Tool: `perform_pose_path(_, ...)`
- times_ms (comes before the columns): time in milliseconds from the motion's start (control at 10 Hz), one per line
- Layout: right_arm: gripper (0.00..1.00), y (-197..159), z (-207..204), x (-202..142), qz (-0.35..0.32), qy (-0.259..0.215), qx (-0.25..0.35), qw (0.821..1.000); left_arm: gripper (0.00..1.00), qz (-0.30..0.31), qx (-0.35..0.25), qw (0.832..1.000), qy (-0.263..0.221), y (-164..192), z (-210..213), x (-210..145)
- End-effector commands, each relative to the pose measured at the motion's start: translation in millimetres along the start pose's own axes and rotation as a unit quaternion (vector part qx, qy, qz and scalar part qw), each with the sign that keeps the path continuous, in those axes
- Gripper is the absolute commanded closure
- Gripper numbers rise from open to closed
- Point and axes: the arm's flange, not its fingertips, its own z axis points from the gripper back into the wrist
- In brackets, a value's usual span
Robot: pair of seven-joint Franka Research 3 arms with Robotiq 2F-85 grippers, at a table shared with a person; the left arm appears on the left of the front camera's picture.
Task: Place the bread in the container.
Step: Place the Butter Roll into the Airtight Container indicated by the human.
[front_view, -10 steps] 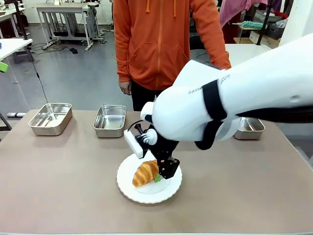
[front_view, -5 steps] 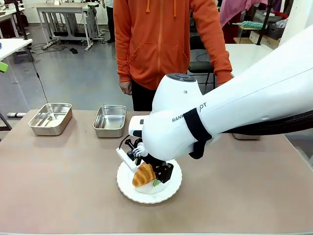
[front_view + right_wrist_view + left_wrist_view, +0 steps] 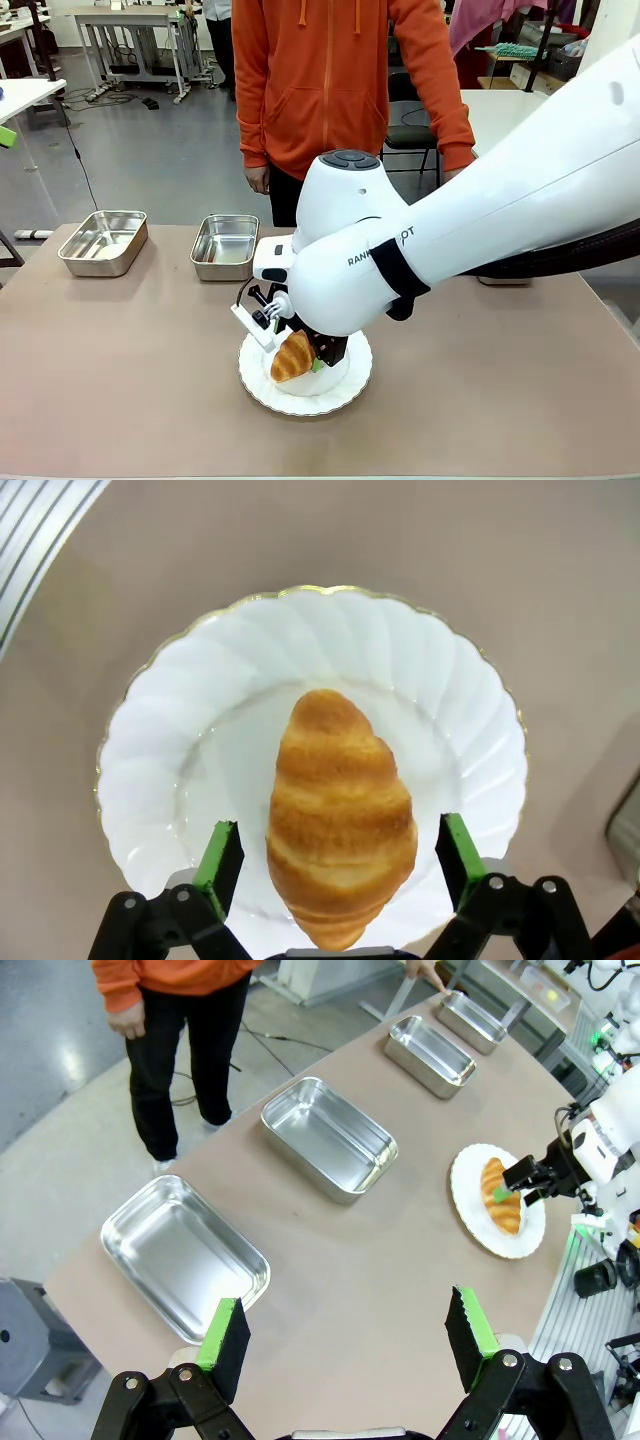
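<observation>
1. Front view: our right gripper [image 3: 318, 358] is down at the white plate [image 3: 352, 384], lower middle of the frame. It sits right beside the croissant [image 3: 292, 357], which rests on that plate. One steel tray [image 3: 224, 246] and a second steel tray [image 3: 103, 242] sit at upper left on the worktop [image 3: 120, 380], well apart from the plate. A person stands at the far side.
2. Left wrist view: our left gripper [image 3: 347, 1335] hangs over the worktop at the bottom of the frame, jaws wide open and empty. Four trays run in a row toward the upper right, and we cannot tell which is meant. The croissant lies on the plate at right.
3. Right wrist view: the jaws are open, with the green pads [image 3: 222, 852] on either side of the croissant's broad end, just apart from the crust.
   - We would close gently on that thick part, centred, so the pastry isn't crushed or twisted.
   - We would then lift clear of the scalloped rim.
   - The crust is golden-brown, glossy and ridged, tapering toward the top of the frame.
</observation>
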Motion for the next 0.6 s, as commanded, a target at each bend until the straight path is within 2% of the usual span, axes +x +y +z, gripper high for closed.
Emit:
perform_pose_path(0,0.00,-11.3,-8.2,3.9,0.000,0.027,0.018,0.999,0.00,-0.001,0.000,1.000,-0.008,-1.5,2.0,0.7)
perform_pose_path(400,0.00,-9.3,-11.8,-0.1,0.000,0.039,0.015,0.999,0.00,-0.001,0.000,1.000,-0.008,-1.5,2.0,0.7)
perform_pose_path(500,0.19,-8.2,-10.7,-1.0,-0.001,0.038,0.014,0.999,0.00,-0.001,0.000,1.000,-0.008,-1.5,2.0,0.7)
